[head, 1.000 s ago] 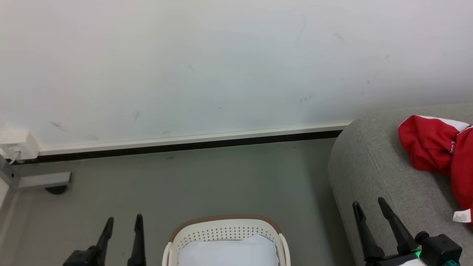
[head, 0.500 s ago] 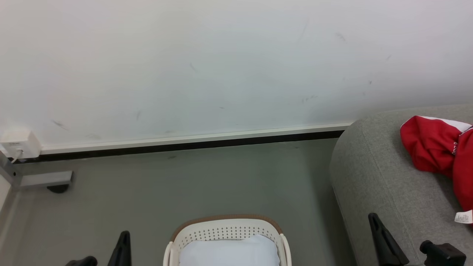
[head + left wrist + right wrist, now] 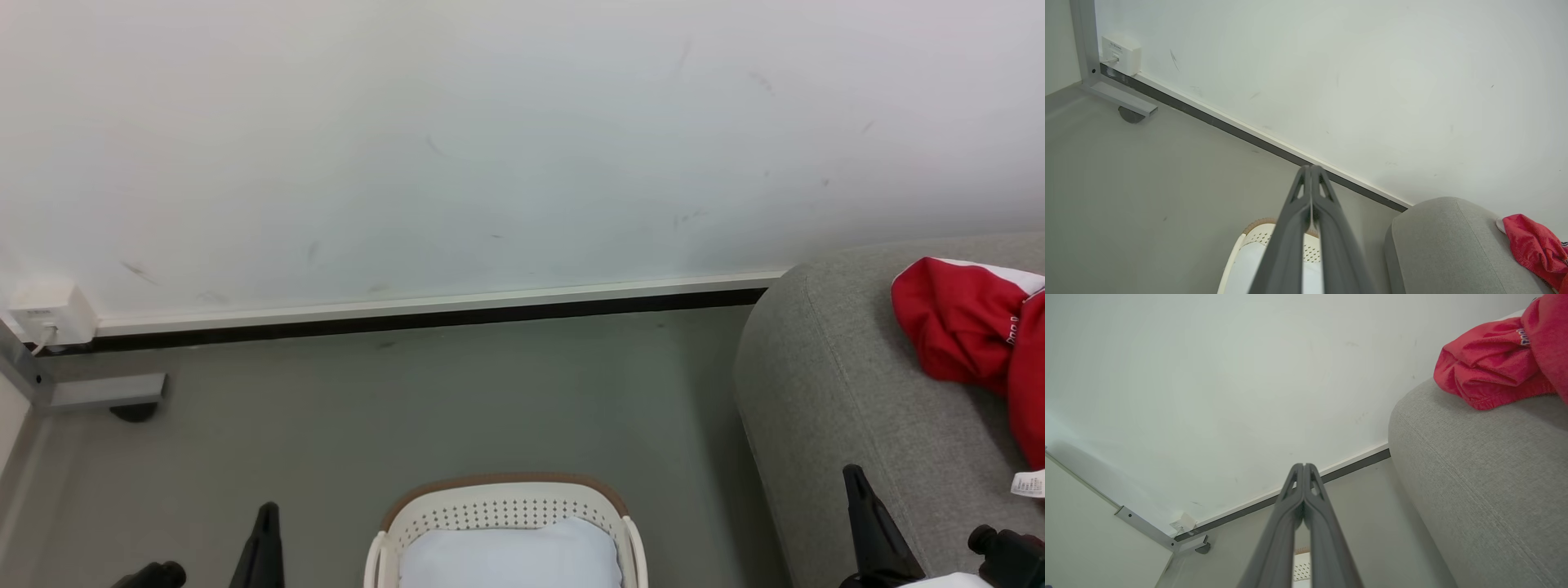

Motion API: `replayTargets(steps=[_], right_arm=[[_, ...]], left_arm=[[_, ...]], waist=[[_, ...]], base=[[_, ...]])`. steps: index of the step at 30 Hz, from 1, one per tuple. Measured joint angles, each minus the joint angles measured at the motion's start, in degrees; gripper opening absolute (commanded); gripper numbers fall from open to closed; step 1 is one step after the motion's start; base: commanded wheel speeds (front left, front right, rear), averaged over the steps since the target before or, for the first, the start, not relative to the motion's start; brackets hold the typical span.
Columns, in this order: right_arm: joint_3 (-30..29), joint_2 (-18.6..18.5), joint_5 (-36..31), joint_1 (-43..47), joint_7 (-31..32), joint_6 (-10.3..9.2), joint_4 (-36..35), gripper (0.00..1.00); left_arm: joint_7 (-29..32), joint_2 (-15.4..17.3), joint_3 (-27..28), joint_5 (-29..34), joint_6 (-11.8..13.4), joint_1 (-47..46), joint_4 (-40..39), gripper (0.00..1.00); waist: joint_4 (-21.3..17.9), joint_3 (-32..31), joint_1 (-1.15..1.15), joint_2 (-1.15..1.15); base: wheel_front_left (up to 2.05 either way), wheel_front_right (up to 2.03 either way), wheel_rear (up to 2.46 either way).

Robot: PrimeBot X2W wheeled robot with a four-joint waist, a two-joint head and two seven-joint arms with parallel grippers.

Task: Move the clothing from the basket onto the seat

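Note:
The cream-white basket [image 3: 506, 510] with a brown rim stands on the floor at the bottom middle of the head view, and a plain pale pad [image 3: 510, 559] lies in it. Red clothing [image 3: 955, 327] with white trim lies bunched on the grey seat [image 3: 841, 392] at the right. My left gripper [image 3: 265, 514] is shut and empty, low to the left of the basket. My right gripper [image 3: 854, 475] is shut and empty in front of the seat's left part. The wrist views show each pair of fingers [image 3: 1310, 169] [image 3: 1303, 467] pressed together, with the clothing [image 3: 1490, 363] on the seat [image 3: 1445, 241].
A white wall with a dark skirting strip [image 3: 424, 318] runs behind the grey floor [image 3: 424, 408]. A white socket box [image 3: 49, 314] and a grey metal leg with a round foot [image 3: 110, 394] sit at the far left.
Both grippers have gone from open to shut and dropped lower in the head view. The whole picture has shifted slightly right, so the camera moved.

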Motion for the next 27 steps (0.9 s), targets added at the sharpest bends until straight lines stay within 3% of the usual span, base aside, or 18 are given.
replayTargets(steps=[27], right_arm=[[-5.3,1.2,17.6,-1.2,5.1,0.0,0.0,0.0]], left_arm=[[5.5,0.1,1.2,-21.7,-1.1,-2.2,-0.6,0.0]], waist=[[1.0,0.3,0.0,0.0]], base=[[0.0,0.0,0.0]])
